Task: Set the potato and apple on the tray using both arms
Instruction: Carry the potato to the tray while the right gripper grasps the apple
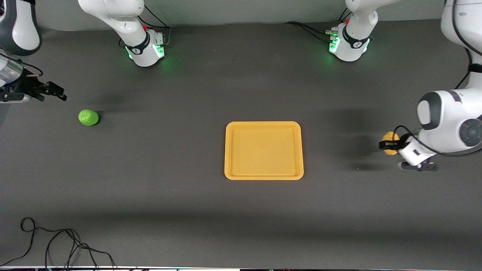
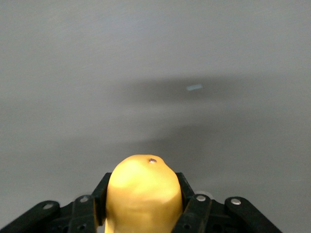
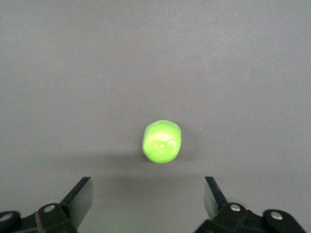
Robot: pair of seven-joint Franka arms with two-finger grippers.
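Currently, with the left end effector (image 1: 391,145) clamped on the potato (image 1: 388,142) above the table (image 1: 150,188), centre the wide-open right end effector (image 1: 60,94) over the apple (image 1: 88,117) before descending; tray (image 1: 263,175) empty.

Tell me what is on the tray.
Nothing shows on the tray. The potato is held in the left gripper, off the tray; the apple lies on the table near the open right gripper.

One potato (image 1: 389,143), one apple (image 1: 88,117) — one tray (image 1: 263,150)
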